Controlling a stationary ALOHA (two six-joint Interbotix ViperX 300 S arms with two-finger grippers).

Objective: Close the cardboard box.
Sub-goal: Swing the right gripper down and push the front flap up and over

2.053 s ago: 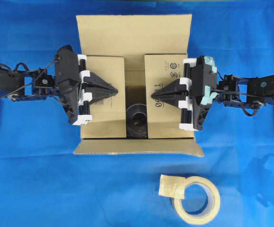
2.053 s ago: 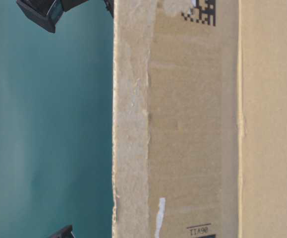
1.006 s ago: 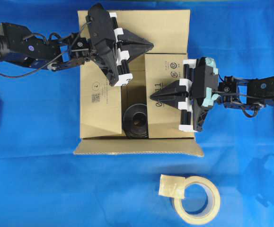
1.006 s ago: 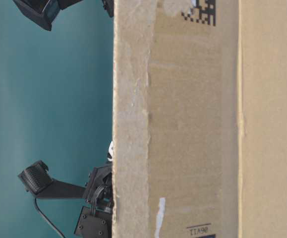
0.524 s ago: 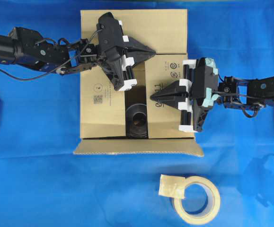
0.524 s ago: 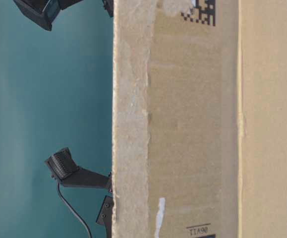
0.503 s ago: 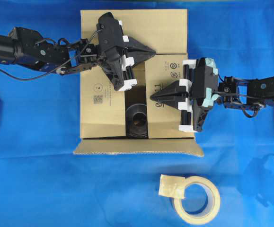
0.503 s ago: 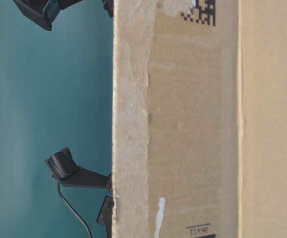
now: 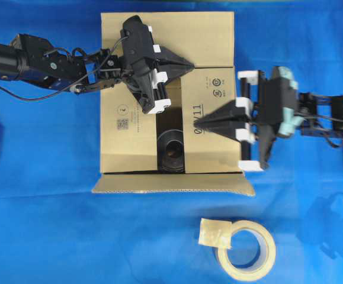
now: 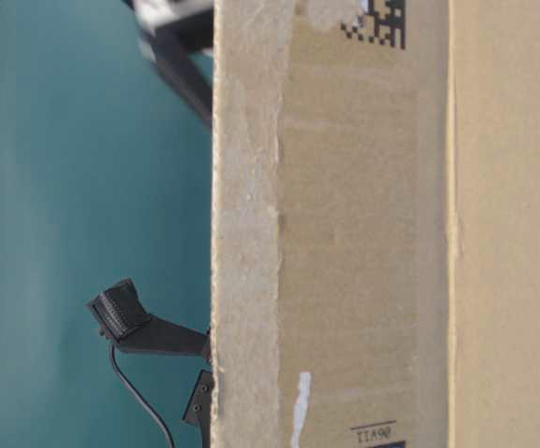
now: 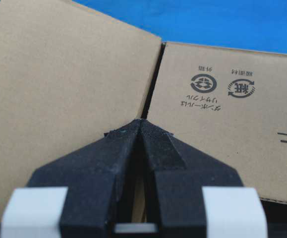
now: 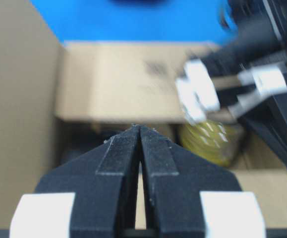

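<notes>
The cardboard box (image 9: 119,142) stands mid-table with its left flap (image 9: 127,127) and right flap (image 9: 215,148) folded in. A gap between them shows a dark round object (image 9: 171,151) inside. The far flap (image 9: 207,38) leans outward and the near flap (image 9: 171,183) hangs outward. My left gripper (image 9: 190,64) is shut, tips at the far flap's edge where it meets the right flap (image 11: 222,114). My right gripper (image 9: 203,122) is shut and empty, tips over the right flap's inner edge. The box wall (image 10: 363,233) fills the right part of the table-level view.
A roll of beige tape (image 9: 246,248) lies on the blue cloth (image 9: 53,225) in front of the box. The left arm (image 9: 47,62) crosses the box's far left corner. A yellowish object (image 12: 210,141) shows inside the box.
The right gripper has risen and turned slightly, its tips now nearer the right flap's inner edge. The left gripper has moved from over the left flap to the far flap.
</notes>
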